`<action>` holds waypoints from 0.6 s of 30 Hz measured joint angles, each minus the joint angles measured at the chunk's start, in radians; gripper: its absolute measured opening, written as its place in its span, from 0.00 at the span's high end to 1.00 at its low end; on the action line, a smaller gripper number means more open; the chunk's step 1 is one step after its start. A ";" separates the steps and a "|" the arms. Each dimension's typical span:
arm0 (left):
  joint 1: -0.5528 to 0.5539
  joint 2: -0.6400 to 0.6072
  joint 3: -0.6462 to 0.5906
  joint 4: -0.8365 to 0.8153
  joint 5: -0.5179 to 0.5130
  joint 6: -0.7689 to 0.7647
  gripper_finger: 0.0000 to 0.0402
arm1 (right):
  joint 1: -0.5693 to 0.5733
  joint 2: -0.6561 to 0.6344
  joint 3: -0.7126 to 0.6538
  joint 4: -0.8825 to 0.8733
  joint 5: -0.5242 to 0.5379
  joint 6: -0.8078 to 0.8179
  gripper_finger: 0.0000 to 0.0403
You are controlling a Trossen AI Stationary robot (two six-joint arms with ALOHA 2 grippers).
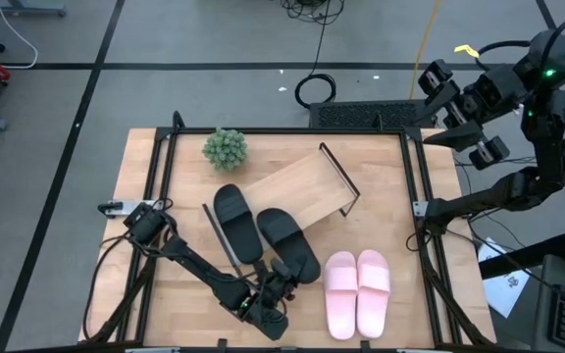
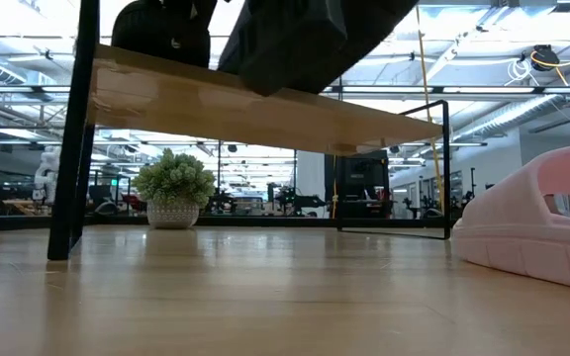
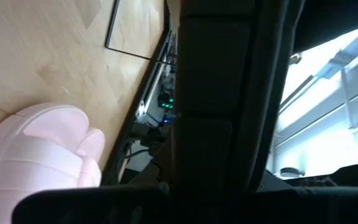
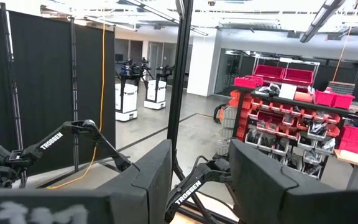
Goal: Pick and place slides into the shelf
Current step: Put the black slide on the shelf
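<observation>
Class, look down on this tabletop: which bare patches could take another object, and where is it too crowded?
Free: the near-left corner of the table, left of the left arm; the strip between the plant and the table's left edge; the right side beyond the shelf, behind the pink slides. Crowded: the centre, where the black slides and the left hand cluster.

black slides (image 1: 263, 233), pink slides (image 1: 357, 291) — light-wood shelf (image 1: 297, 186)

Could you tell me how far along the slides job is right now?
Nothing looks placed yet: the shelf shows no slides on its board in the high view. In hand: the left gripper is at the heel of one black slide, seemingly gripping it. Left: the other black slide and the pink pair, all on the table. The right gripper waits open off the table's far right corner.
</observation>
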 joint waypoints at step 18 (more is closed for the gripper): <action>0.015 -0.071 0.000 -0.164 -0.032 0.069 0.89 | 0.001 0.014 0.000 -0.001 0.000 -0.016 0.63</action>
